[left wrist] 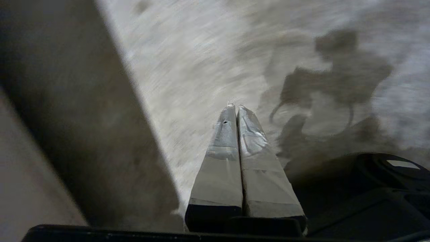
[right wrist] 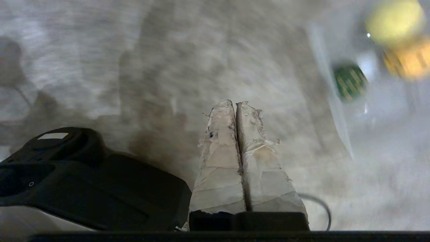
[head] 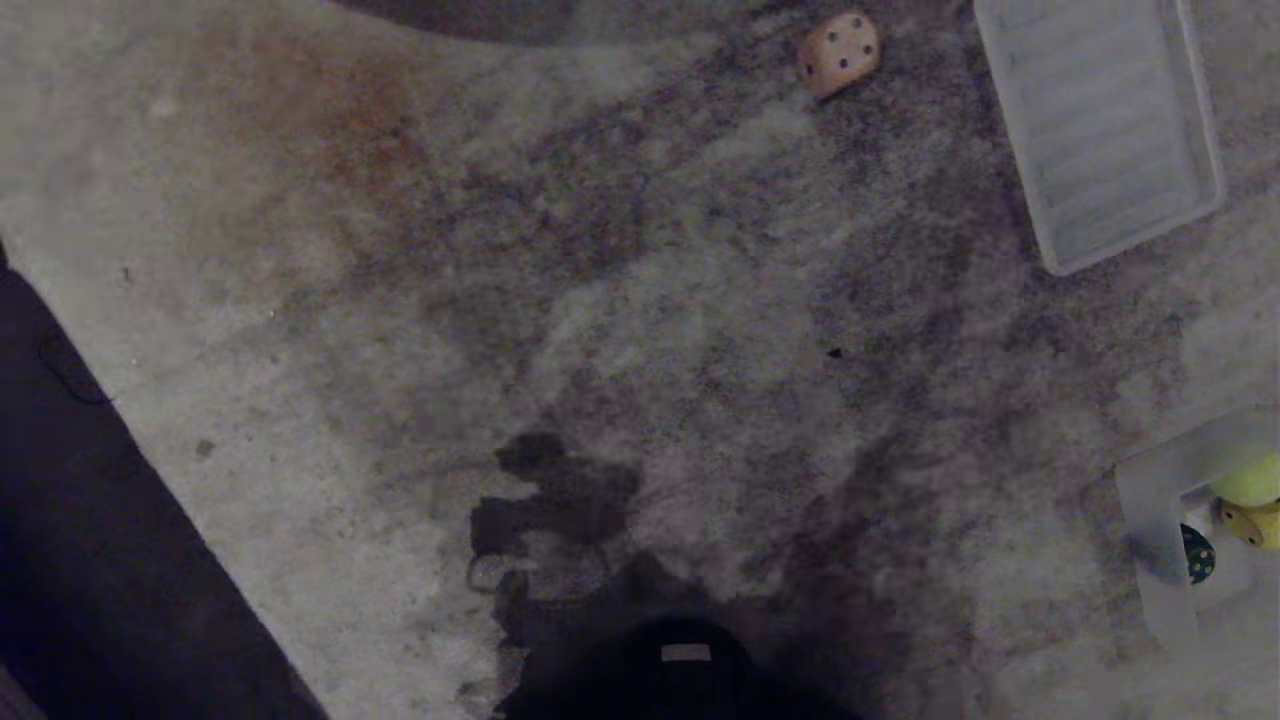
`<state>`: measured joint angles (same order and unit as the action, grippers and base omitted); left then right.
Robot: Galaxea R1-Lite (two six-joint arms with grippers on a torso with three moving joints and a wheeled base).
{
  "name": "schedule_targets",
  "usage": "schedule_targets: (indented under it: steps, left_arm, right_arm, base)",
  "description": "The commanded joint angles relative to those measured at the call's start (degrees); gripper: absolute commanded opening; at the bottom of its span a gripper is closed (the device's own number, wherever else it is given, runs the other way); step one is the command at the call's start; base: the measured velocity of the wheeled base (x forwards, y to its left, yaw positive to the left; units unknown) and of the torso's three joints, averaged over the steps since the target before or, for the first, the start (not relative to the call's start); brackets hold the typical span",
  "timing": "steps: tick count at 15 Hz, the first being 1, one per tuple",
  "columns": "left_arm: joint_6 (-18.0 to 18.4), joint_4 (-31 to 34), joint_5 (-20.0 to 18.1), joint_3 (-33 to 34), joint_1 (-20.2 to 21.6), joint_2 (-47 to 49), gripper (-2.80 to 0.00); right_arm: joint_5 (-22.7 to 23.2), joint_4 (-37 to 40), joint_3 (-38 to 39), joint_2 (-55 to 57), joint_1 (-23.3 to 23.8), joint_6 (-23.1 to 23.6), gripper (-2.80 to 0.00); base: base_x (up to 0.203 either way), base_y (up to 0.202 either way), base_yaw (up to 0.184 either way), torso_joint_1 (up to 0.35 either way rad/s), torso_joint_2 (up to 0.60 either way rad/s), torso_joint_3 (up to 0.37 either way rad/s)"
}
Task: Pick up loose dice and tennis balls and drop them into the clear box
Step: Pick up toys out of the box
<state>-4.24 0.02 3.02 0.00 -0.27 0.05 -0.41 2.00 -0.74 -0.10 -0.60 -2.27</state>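
A tan die (head: 838,52) lies loose on the mottled carpet at the far side. At the right edge stands the clear box (head: 1150,505), holding a tennis ball (head: 1250,480), a yellow die (head: 1255,524) and a dark green die (head: 1198,553). The right wrist view shows the same box wall (right wrist: 331,97), the ball (right wrist: 394,21), the yellow die (right wrist: 408,60) and the green die (right wrist: 349,81). My right gripper (right wrist: 235,102) is shut and empty, short of the box. My left gripper (left wrist: 236,107) is shut and empty over bare carpet. Neither arm shows in the head view.
A flat ribbed translucent lid (head: 1100,120) lies at the far right. A dark strip (head: 90,520) runs along the carpet's left edge. My dark base (head: 685,670) sits at the near middle and also appears as a black body (right wrist: 84,178) beside the right gripper.
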Motion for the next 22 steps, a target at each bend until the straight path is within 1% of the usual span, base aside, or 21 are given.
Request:
schedule_targets:
  steps: [1,9,11,22]
  left_arm:
    - [-0.06,-0.02,0.05,0.09,0.0,0.04,-2.8]
    - [-0.24,-0.11,0.05,0.09,0.0,0.04,-2.8]
    - [-0.24,-0.11,-0.02,0.09,0.0,0.04,-2.8]
    - [-0.33,-0.11,0.05,0.09,0.0,0.04,-2.8]
  right_arm:
    - [-0.02,0.02,0.03,0.1,-0.02,-0.02,-2.8]
    - [-0.02,0.02,0.04,0.1,-0.02,-0.02,-2.8]
    - [-0.02,0.02,0.04,0.1,-0.02,-0.02,-2.8]
    - [-0.02,0.02,0.04,0.1,-0.02,-0.02,-2.8]
  base:
    - [-0.001,-0.01,0.172,0.002,0.0,-0.002]
    - [0.001,-0.008,0.164,0.002,0.0,0.003]
    - [0.002,-0.002,0.103,-0.001,0.0,0.004]
    - [0.0,0.0,0.0,0.0,0.0,0.0]
